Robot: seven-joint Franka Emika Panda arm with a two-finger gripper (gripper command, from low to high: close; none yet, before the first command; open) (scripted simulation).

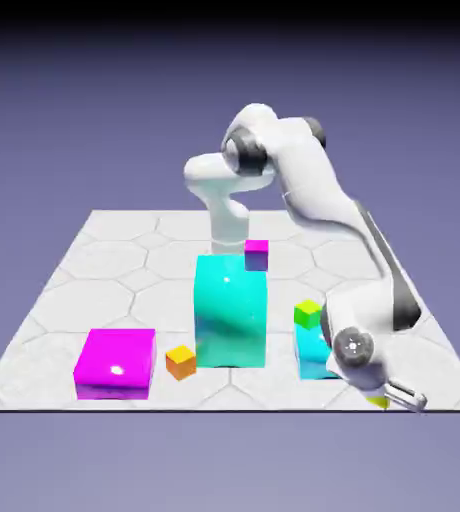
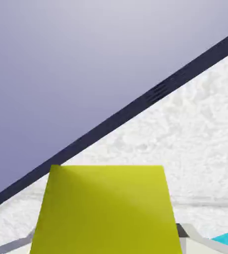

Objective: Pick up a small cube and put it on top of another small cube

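Gripper (image 1: 386,399) low at the table's (image 1: 94,260) near edge — closed on the yellow cube (image 2: 106,211) (large between its fingertips), magenta-topped cube (image 1: 256,254) well apart

Yellow small cube (image 2: 106,211), magenta-topped small cube (image 1: 256,254), white hex-patterned table (image 1: 104,260).

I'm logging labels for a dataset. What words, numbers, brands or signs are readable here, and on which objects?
None: no text, number or logo shows in either view.
The yellow cube, the magenta-topped cube, the teal blocks and the white arm are all plain and unmarked.
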